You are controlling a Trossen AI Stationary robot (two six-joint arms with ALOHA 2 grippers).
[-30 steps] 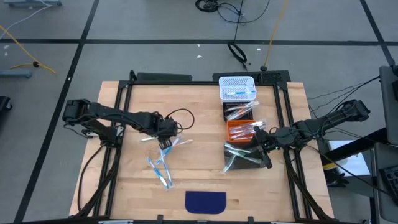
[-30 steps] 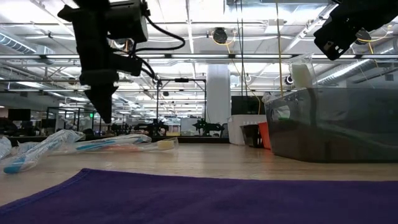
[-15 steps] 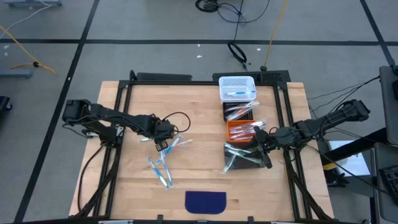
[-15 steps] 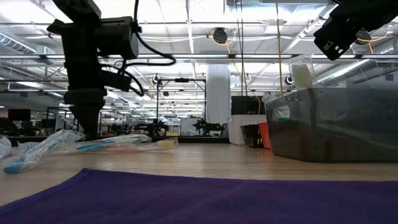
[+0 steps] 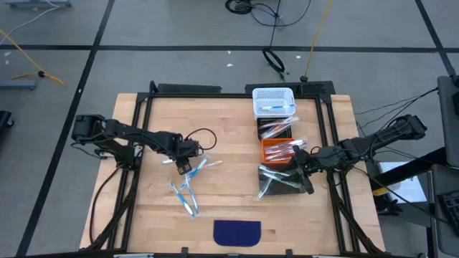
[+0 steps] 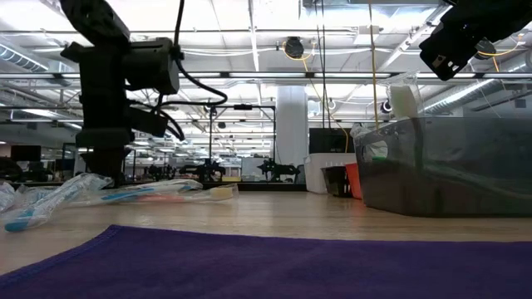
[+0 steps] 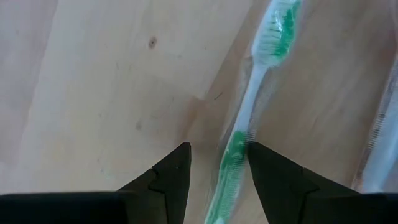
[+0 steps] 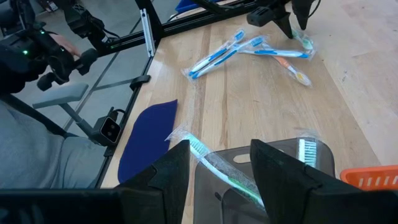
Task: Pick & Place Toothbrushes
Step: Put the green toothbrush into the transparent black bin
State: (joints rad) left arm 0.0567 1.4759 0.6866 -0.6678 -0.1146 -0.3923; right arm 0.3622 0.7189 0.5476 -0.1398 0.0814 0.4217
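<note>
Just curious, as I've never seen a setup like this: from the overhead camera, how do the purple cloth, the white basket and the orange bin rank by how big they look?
1. Purple cloth, the widest patch.
2. White basket, a little smaller, so this ranking is close.
3. Orange bin, though wrapped toothbrushes cover part of it, so its full outline is unsure.

Left tool (image 7: 217, 171) lowered, fingers apart; right tool (image 8: 219, 171) open, hovering.

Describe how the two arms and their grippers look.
Both arms are dark, slender, jointed links with black cables looping along them. The left gripper and right gripper each end in two matte black, wedge-shaped fingers. Small white markings are visible on the right gripper.
</note>
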